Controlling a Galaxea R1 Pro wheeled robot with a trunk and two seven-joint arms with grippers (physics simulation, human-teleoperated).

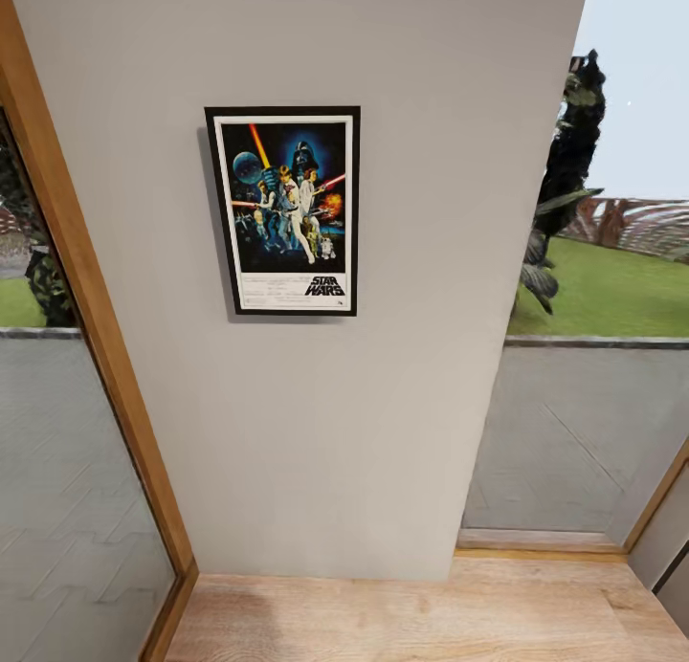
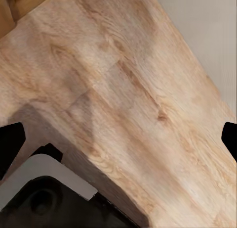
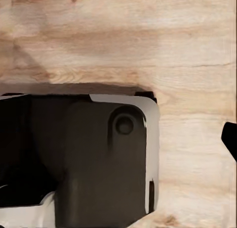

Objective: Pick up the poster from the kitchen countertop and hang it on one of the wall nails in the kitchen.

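The Star Wars poster (image 1: 284,210) hangs flat and upright on the grey wall (image 1: 316,413) ahead of me, black frame and white border fully visible, no gripper touching it. Any nail is hidden behind it. The kitchen countertop is out of view. In the left wrist view my left gripper (image 2: 118,141) is open, its black fingertips (image 2: 11,144) at the picture's two sides over bare wooden floor. In the right wrist view my right gripper (image 3: 118,139) is open too; one fingertip (image 3: 230,139) shows at the edge, the other is lost against my dark base.
Wooden floor (image 1: 402,614) runs to the wall's foot. Tall wood-framed windows flank the wall, one on the left (image 1: 57,471) and one on the right (image 1: 584,423). My own black and white base (image 3: 98,163) sits under both wrists (image 2: 44,193).
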